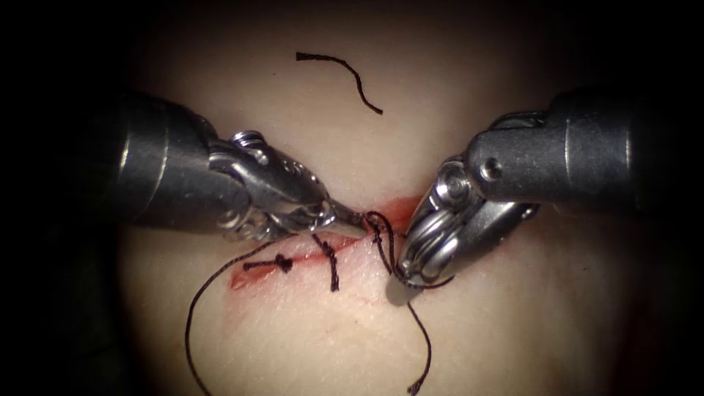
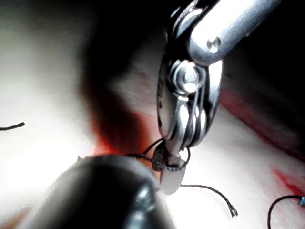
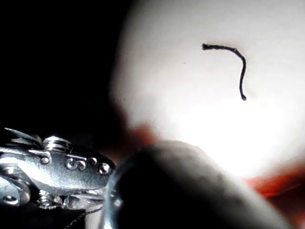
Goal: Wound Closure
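My view sits over the tissue (image 1: pixel 469 345), a pale slab of pork belly whose skin is smooth with fine creases; everything around it falls off into darkness, so I can tell nothing of the room. The cut (image 1: pixel 315 253) runs roughly level across the middle, edged with red fluid (image 1: pixel 400 209) that is brightest near its right end. Two finished stitches cross the cut on its left part, a knot (image 1: pixel 281 262) and a second stitch (image 1: pixel 330 265) just right of it.

My left tool (image 1: pixel 358 218) comes in from the left with its jaws clenched on the thread (image 1: pixel 381 238) right at the cut, where the thread bunches into a small loop. My right tool (image 1: pixel 402 287) points down just right of that loop; its jaws are closed together and the thread wraps around the tip, which the left wrist view shows too (image 2: pixel 172 164). Whether it actually grips the strand I cannot tell. From there one tail (image 1: pixel 424 352) curves down to a frayed end, and a long strand (image 1: pixel 192 315) sweeps away lower left.

I cannot find the needle.

A loose cut end of thread (image 1: pixel 345 73) lies on bare tissue well above the cut, apart from both tools.

Markings: the left tool's wrist joint carries a stamped character like "S" or "9" in the right wrist view (image 3: pixel 74 163); not surely readable.
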You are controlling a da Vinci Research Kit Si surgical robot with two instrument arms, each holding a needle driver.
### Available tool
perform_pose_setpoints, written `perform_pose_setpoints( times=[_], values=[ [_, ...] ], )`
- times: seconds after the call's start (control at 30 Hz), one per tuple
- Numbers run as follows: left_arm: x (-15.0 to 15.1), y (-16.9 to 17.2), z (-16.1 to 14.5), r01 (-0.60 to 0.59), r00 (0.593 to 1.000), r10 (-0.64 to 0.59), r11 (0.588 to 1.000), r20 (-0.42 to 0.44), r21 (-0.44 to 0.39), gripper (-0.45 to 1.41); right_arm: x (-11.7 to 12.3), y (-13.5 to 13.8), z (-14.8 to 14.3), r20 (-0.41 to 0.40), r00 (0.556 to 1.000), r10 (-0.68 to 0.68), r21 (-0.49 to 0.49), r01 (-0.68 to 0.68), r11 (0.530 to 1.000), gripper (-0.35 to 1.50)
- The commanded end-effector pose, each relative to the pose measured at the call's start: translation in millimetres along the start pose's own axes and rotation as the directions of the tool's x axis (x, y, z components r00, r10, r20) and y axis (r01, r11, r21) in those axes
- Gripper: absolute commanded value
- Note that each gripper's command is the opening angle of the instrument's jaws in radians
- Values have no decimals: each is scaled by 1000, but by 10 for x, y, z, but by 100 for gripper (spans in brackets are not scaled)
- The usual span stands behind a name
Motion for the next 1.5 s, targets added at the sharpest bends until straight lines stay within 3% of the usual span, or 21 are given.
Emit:
perform_pose_setpoints(
  times=[0.03,0.13,0.2,0.27,0.3,0.33,0.4,0.47,0.53,0.63,0.87,1.03,1.13,1.17,1.37,1.43,1.5],
  values=[
    [1,-1,7,0,1000,0,1000,0,0,-45,7,-5,3,-3,1000,-3,-2,3,1000,34],
    [1,-1,7,0,1000,0,1000,2,2,-45,7,-5,8,-3,1000,-5,-6,5,1000,32],
    [1,-1,7,0,1000,0,1000,1,3,-45,6,-5,15,2,1000,-10,-7,10,1000,44],
    [0,-1,7,0,1000,0,1000,1,3,-45,6,-6,19,12,1000,-8,-8,8,1000,31],
    [0,-1,8,0,1000,0,1000,1,3,-45,5,-6,21,14,1000,-10,-7,10,1000,20],
    [0,-1,8,0,1000,0,1000,3,2,-45,6,-6,23,12,1000,-14,0,14,1000,-33],
    [-1,-1,8,-1,1000,1,1000,5,3,-45,7,-6,23,10,1000,-17,9,17,1000,-35],
    [-3,-1,7,-3,1000,3,1000,15,-4,-45,8,-3,17,-3,995,-105,67,105,992,-35],
    [-9,-2,6,-8,997,12,999,81,-47,-45,10,1,6,-22,990,-142,125,143,982,-35],
    [-32,-4,4,5,975,23,992,221,-123,-45,21,7,-18,-100,984,-146,104,156,982,-35],
    [-54,11,-3,26,963,13,990,270,-141,-45,52,37,-41,-241,950,-197,92,225,970,-35],
    [-59,29,-2,28,954,23,986,300,-164,-45,65,51,-47,-289,934,-209,65,237,969,-35],
    [-61,49,3,32,941,33,982,338,-184,-45,77,61,-46,-332,908,-255,35,282,959,-35],
    [-63,57,5,21,936,48,981,349,-193,-45,84,66,-49,-382,886,-262,31,296,955,-35],
    [-80,83,16,1,908,103,969,405,-247,-45,103,85,-49,-409,853,-324,-43,336,941,-35],
    [-83,90,17,4,904,115,961,413,-277,-45,107,87,-46,-411,827,-383,-83,384,919,-35],
    [-86,100,18,10,896,124,954,426,-298,-45,113,84,-41,-411,756,-509,-138,500,855,-35]
  ],
)
